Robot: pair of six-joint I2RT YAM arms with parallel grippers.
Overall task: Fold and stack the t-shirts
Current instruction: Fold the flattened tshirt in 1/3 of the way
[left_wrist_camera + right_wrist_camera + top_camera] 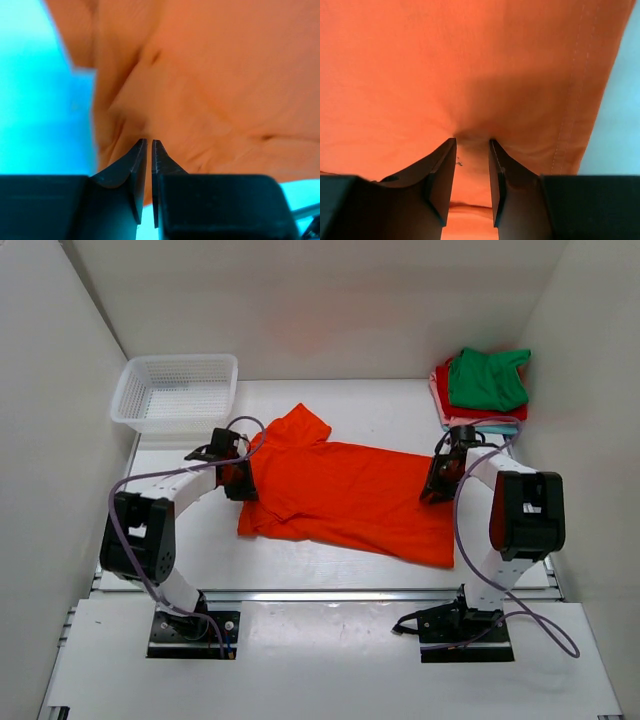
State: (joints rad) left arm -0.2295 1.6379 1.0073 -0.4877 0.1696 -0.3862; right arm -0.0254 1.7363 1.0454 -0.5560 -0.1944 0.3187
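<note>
From above, a bright orange short-sleeved cloth t-shirt (350, 495) lies spread flat across the middle of the white table (400, 410), collar end towards the left and hem towards the right. The left gripper (237, 482) is down on the shirt's left edge and the right gripper (438, 485) on its right edge. In the far right corner sits a stack of folded t-shirts (485, 380), green on top, then red, pink and light blue. A white plastic mesh basket (180, 358) stands in the far left corner, well apart from the orange shirt.

In the left wrist view, the left gripper (149, 142) has its black fingers drawn almost together, a sliver of orange between them, pinching the creased cloth (210, 90) near its edge, with the table (40, 100) beside it.

In the right wrist view, the right gripper (472, 141) presses its parted fingertips into the puckered shirt (470, 65), close to the stitched hem (570, 115), the table (620, 130) just beyond.
</note>
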